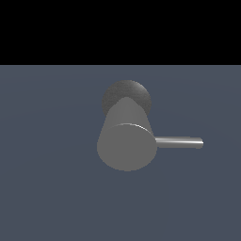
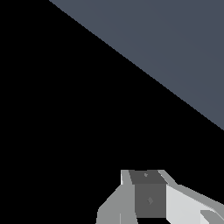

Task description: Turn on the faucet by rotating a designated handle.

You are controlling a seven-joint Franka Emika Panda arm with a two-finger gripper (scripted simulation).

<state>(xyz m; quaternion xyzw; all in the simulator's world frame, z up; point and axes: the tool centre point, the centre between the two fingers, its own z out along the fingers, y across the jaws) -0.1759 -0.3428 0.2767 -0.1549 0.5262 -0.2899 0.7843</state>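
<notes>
Nearest the lens: my white glossy claw (image 2: 151, 199), its fingers in frame, fingertips showing, but I cannot tell how far it is open; nothing seen held or touched. Item: thick matte grey cylindrical faucet (image 1: 126, 141), flat round end face toward the exterior camera, on a darker speckled round base (image 1: 126, 94), mid-floor on the plain slate-blue ground (image 1: 47, 188). Item: thin straight grey metallic rod handle (image 1: 179, 142), projecting level toward the exterior view's right. Step judged: approach; I should meet the rod near its free tip, push crosswise, follow its arc.
</notes>
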